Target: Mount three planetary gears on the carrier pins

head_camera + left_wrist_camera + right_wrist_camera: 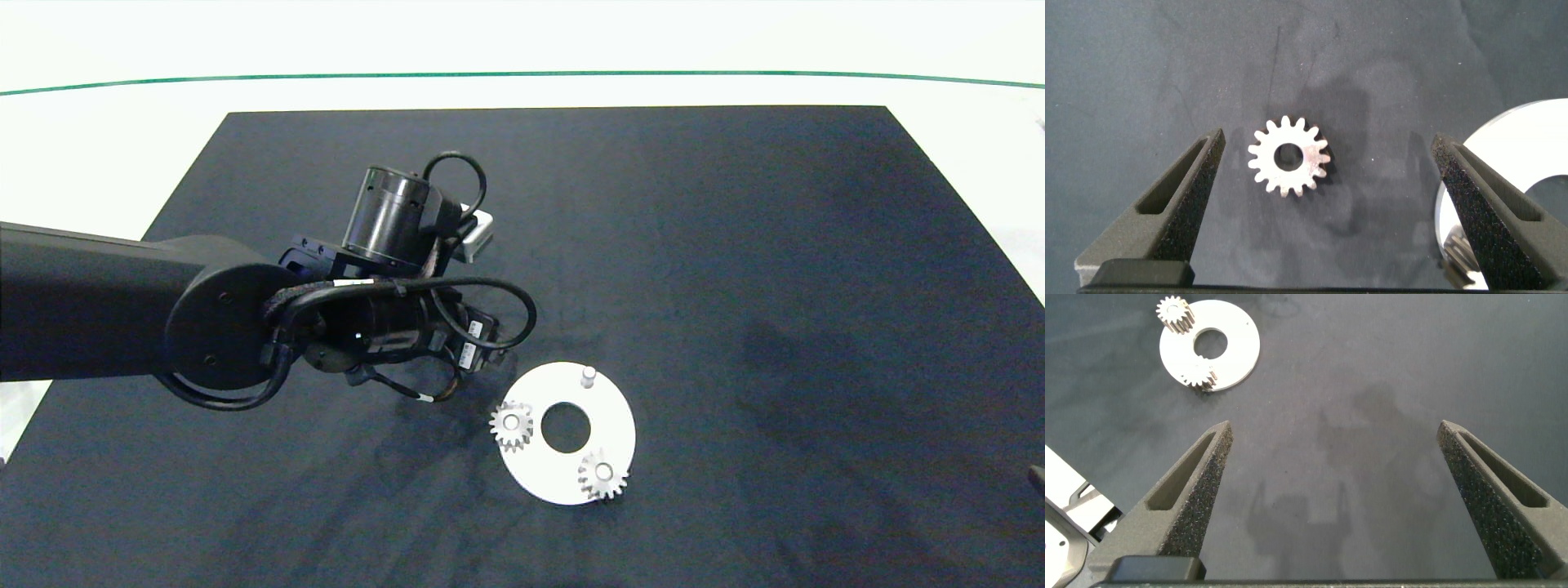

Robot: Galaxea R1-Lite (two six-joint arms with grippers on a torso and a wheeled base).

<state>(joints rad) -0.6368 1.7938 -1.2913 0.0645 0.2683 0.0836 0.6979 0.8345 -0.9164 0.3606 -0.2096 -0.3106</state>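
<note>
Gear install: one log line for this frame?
seated: two gears on disc | bare pin | loose gear on mat, between open left gripper fingers | right gripper open, idle

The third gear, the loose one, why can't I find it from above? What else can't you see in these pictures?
- Head view: the loose gear is hidden under the left arm; only the left wrist view shows it.
- Head view: the left tool is hidden by its own wrist.
- Left wrist view: the white disc is cut off by the edge.
- Head view: the right tool is out of frame.

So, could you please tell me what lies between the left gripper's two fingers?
In the left wrist view, the open left gripper has a loose gear lying flat on the dark mat between its fingers, touching neither.
</note>
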